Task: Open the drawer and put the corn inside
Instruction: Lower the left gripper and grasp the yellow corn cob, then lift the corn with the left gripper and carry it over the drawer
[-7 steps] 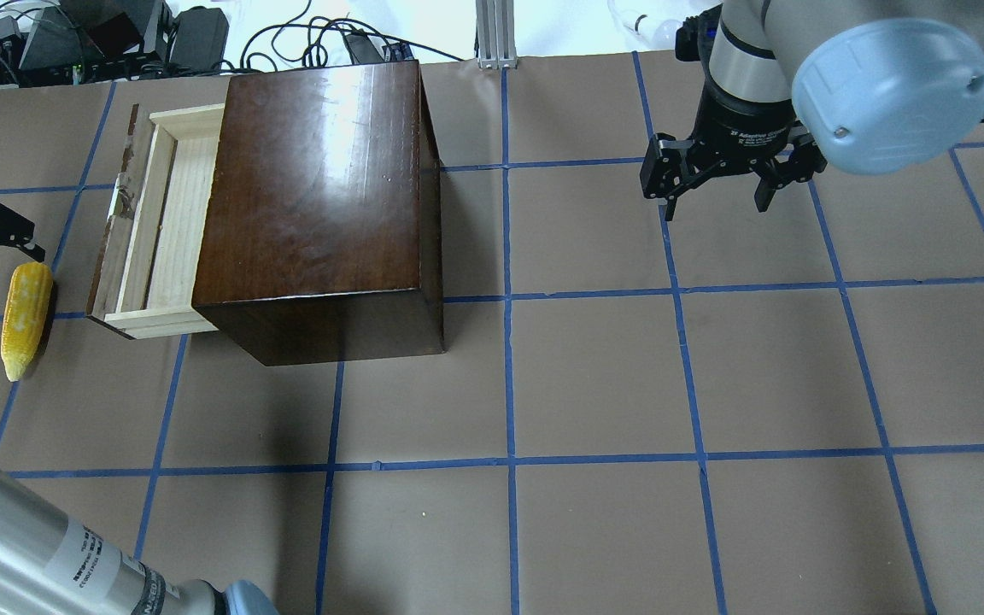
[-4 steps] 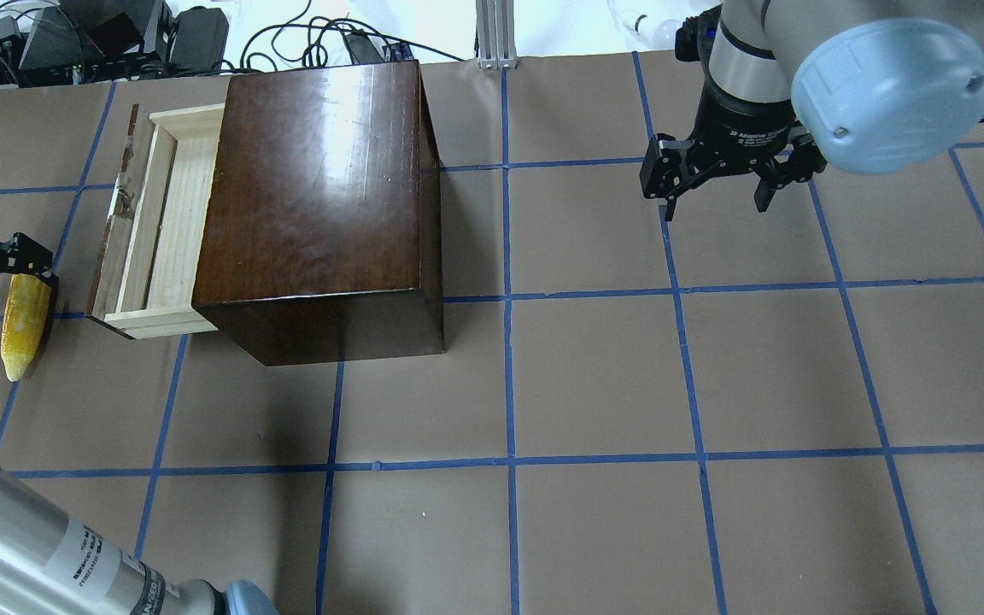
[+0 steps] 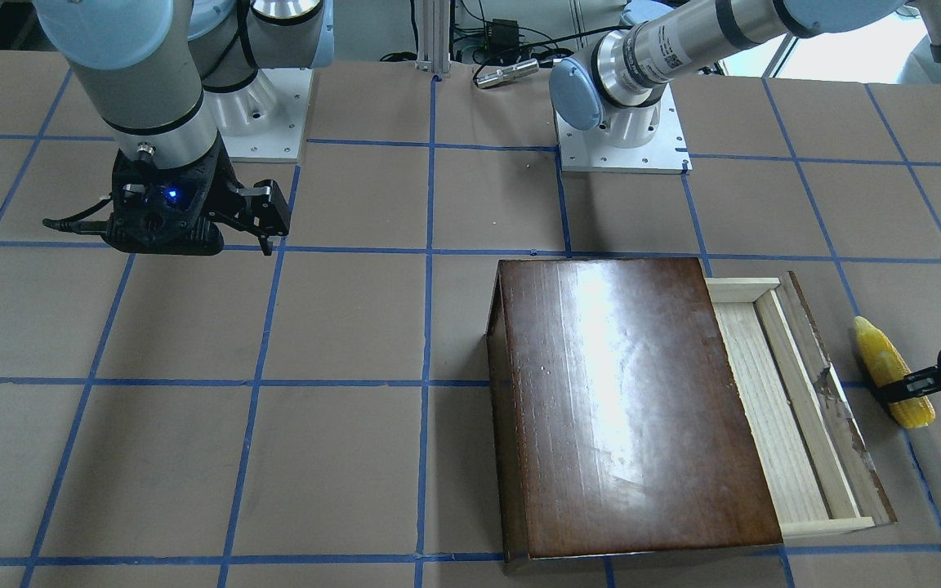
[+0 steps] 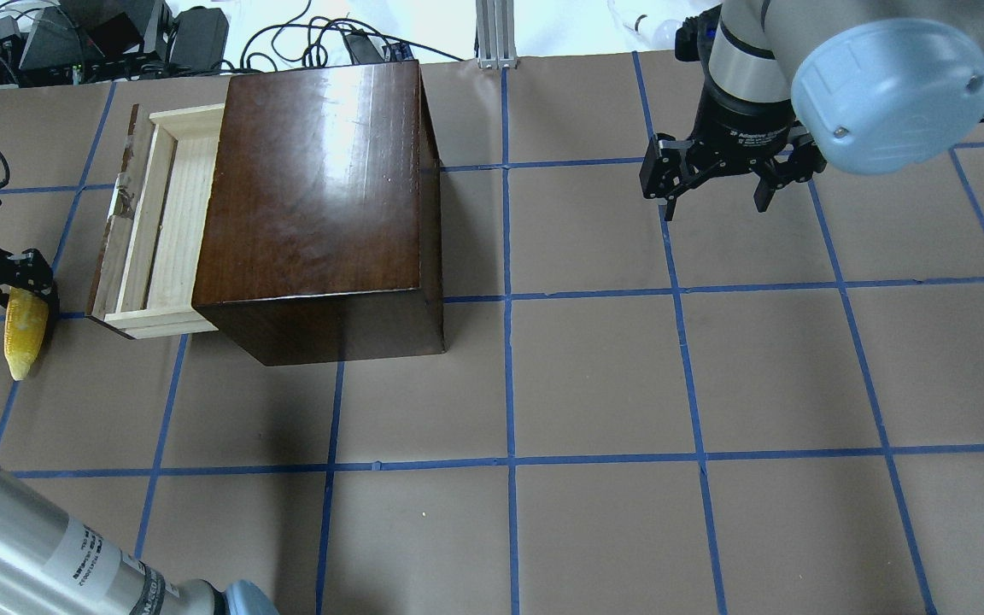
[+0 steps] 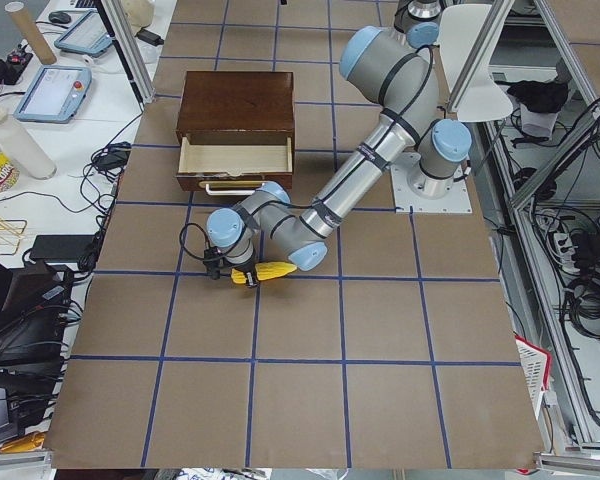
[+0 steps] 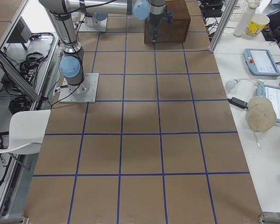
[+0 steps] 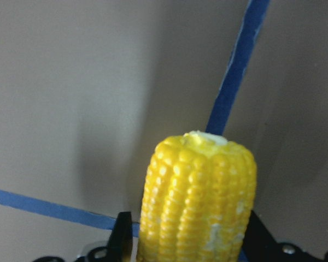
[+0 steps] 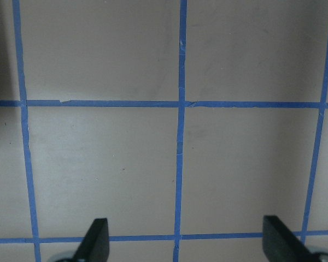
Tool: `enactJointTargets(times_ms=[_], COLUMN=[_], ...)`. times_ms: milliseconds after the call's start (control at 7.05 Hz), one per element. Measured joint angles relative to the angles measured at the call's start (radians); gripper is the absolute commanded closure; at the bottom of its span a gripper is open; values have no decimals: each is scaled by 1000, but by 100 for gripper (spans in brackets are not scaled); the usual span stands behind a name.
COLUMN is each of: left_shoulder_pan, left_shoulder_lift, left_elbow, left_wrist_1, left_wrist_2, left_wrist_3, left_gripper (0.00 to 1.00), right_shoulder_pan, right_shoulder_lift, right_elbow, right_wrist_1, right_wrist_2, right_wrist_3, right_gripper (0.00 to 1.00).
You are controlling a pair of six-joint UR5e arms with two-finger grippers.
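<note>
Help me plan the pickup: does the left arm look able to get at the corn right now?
Likely yes: the left end effector straddles the corn at its blunt end, a finger on each side, nothing between. Whether it grips is unclear.

the table – brown paper crossed by a grid of blue tape – carries a dark wooden box with its drawer pulled out, and a yellow corn cob near the drawer's front.
</note>
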Motion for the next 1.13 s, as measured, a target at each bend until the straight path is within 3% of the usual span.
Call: enactJointTargets(times_ms=[425,851,1134], left_shoulder_pan=[-24,-80,-151], left_shoulder_lift=[41,106,169], left_elbow=[54,245,290], left_wrist_1=[-53,-280,-349], left_wrist_2=[-3,-4,-8], left_wrist_3=[19,96,109], left_gripper=[100,100,100], right_shoulder_pan=[0,0,0], right_shoulder_lift=[1,0,1], right_elbow=[0,0,0], right_wrist_1=[0,0,0], right_wrist_2=[0,0,1], right_wrist_3=[0,0,0], right_gripper=[0,0,0])
